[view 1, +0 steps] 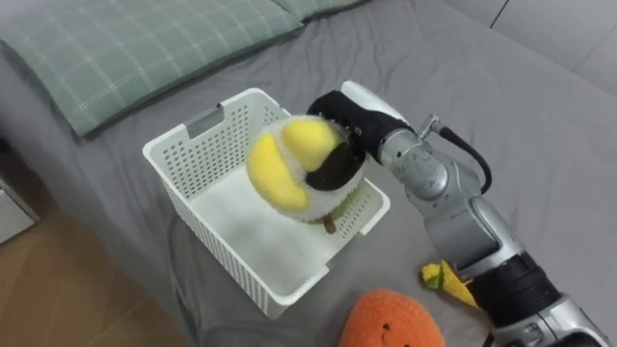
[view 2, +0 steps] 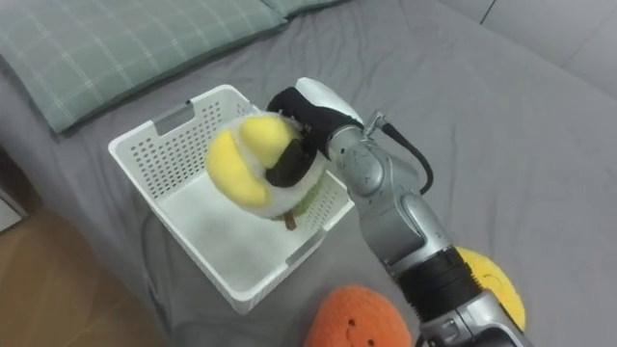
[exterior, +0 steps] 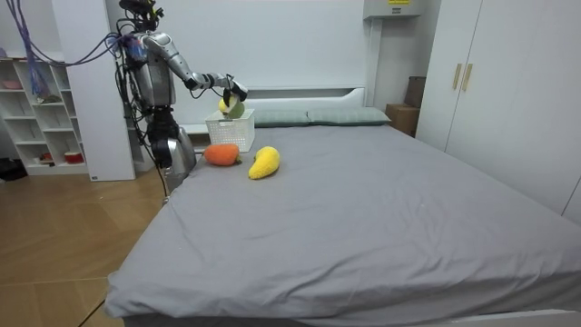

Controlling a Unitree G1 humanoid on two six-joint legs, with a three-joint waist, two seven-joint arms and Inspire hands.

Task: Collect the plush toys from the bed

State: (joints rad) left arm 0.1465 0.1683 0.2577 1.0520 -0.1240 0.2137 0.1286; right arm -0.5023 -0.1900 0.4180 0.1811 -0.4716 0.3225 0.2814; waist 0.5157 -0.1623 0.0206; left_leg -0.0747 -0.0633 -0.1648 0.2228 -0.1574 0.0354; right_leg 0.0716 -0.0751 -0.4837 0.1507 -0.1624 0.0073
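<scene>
My right hand (view 1: pixel 339 145) (view 2: pixel 294 145) is shut on a round yellow and white plush toy (view 1: pixel 289 164) (view 2: pixel 246 159) and holds it over the white plastic basket (view 1: pixel 198 159) (view 2: pixel 164 154), which stands on the grey bed near its edge. The basket's floor looks bare under the toy. An orange plush toy (view 1: pixel 390 320) (view 2: pixel 352 321) lies on the bed close in front of me. A yellow plush toy (view 1: pixel 443 280) (view 2: pixel 496 284) lies behind my right forearm. In the room view I stand at the bed's side by the basket (exterior: pixel 231 127), right arm stretched out, with the orange toy (exterior: pixel 221 154) and yellow toy (exterior: pixel 264 163) beside it.
A green checked pillow (view 1: pixel 145 43) lies beyond the basket at the head of the bed. The wooden floor (view 1: pixel 67 299) begins at the bed's edge on my left. White shelves (exterior: pixel 36 113) and a wardrobe (exterior: pixel 508 82) stand around the room.
</scene>
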